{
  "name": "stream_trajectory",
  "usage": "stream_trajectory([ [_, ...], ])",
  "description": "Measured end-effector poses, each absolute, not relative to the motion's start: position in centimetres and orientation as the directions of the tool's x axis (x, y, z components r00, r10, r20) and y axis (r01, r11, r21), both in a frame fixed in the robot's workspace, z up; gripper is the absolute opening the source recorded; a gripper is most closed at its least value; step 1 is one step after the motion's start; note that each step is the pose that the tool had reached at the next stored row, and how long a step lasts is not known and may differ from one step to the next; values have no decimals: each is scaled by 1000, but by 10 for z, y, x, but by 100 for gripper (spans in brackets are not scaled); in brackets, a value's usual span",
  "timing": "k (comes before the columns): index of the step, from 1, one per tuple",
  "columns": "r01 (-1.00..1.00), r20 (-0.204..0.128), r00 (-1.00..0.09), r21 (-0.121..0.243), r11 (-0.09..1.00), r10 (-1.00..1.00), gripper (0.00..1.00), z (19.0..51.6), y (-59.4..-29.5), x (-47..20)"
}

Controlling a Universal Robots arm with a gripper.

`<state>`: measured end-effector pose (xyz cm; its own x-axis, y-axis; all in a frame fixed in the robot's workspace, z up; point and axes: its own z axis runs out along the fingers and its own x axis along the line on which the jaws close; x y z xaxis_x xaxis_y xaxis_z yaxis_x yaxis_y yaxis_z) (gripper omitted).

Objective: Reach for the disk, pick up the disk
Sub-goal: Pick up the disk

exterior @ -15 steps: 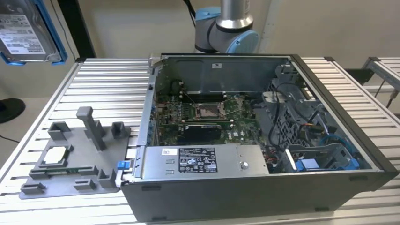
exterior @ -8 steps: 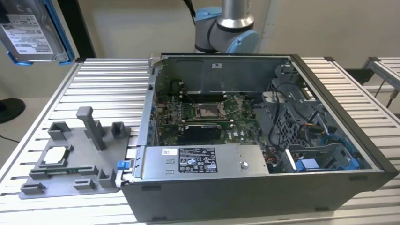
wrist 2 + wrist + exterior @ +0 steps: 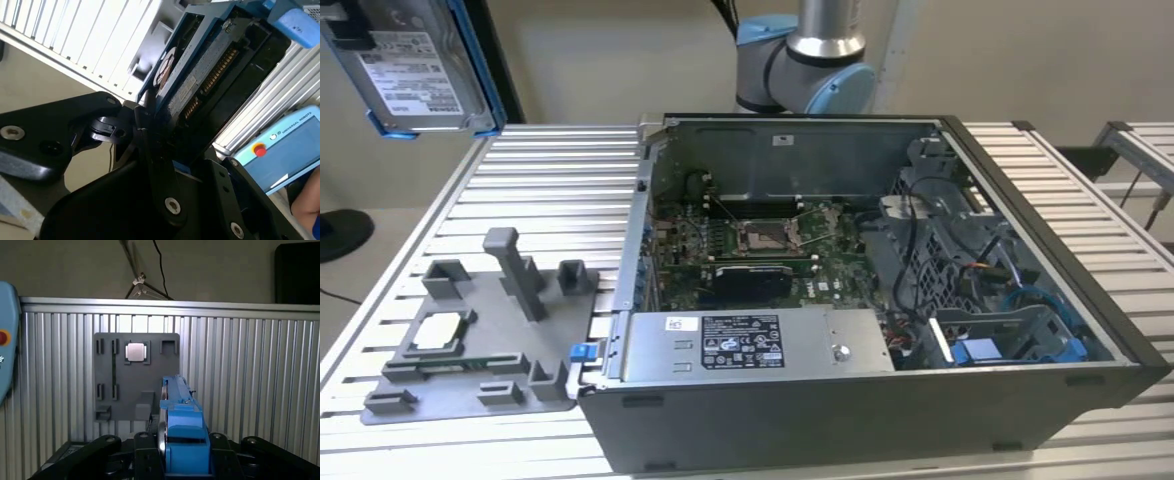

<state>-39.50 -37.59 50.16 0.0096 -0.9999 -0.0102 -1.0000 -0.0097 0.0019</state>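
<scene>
The disk (image 3: 180, 405) was held edge-on in the gripper (image 3: 183, 452), with its blue bracket (image 3: 184, 440) turned toward the first wrist camera. The black fingers (image 3: 146, 455) were closed on it, one against each flat side, and no gap was seen between finger and disk. In the second wrist view the disk (image 3: 200, 85) was shown from its underside, slanting away from the gripper's body, with a row of contacts (image 3: 220, 62) exposed. In the exterior view the disk (image 3: 414, 65) was seen raised well clear of the table (image 3: 547, 190), its white label faced to the camera.

Past the fingertips, in the first wrist view, a grey tray (image 3: 135, 390) was seen lying flat on the slatted table (image 3: 250, 380). A small silver chip (image 3: 136, 352) was seated in one of its pockets, well apart from the disk. A light-blue pendant (image 3: 6, 340) with a red button was seen off to one side of the gripper, near the table's edge.

In the exterior view an open case (image 3: 881, 400) was set on the table just beside the tray (image 3: 467, 350), well below the gripper and toward the exterior view's right. A board (image 3: 761, 240) was laid bare inside it, and a long grey box (image 3: 747, 345) was fixed along its near wall. The arm's base (image 3: 801, 60) was seen behind the case.
</scene>
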Motion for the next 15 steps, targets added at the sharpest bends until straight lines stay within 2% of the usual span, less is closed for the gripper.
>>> stream_trajectory([
  [15, -1000, -10, 10, 2, -10, -1000, 0, 502, -376, -344],
])
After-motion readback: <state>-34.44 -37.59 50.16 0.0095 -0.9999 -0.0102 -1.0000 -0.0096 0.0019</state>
